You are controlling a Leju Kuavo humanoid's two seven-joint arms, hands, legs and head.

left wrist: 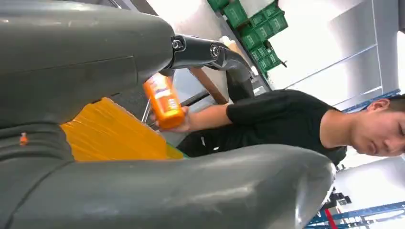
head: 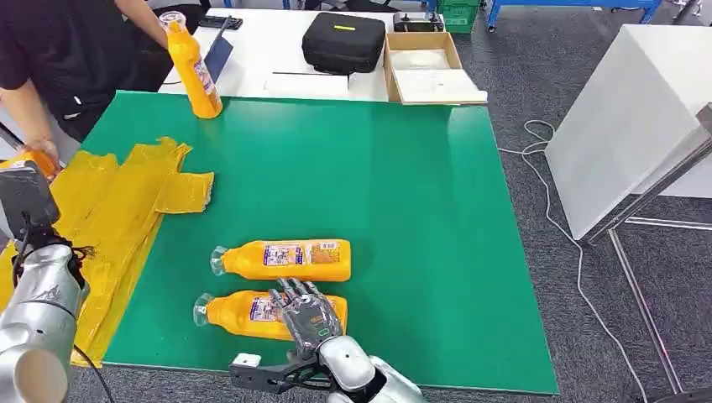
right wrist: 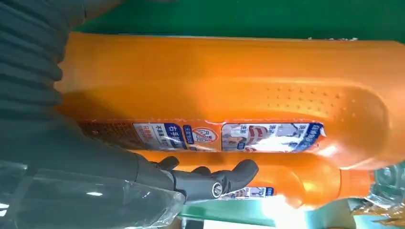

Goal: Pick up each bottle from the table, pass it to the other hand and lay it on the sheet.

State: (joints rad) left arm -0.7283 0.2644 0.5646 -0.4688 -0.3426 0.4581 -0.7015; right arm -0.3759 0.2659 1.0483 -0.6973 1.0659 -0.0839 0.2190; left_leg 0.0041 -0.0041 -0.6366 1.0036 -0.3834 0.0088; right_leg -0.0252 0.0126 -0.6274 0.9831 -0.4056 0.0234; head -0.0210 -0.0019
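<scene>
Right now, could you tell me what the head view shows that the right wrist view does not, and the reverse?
Head view alone: the yellow sheet, a person, a third bottle standing upright at the mat's far edge, and a black case. Right wrist view alone: the near bottle's label print and dimpled grip up close. Both: the right hand on the near bottle, the second bottle lying beyond it, the green mat.

A black case (head: 343,41) is sitting on the white tabletop (head: 252,71) beside an open cardboard box (head: 426,67); a white cable (head: 558,218) is trailing across the grey floor (head: 504,84).

Green table (head: 403,185): bottles (head: 290,259), yellow sheet (head: 126,201)
</scene>
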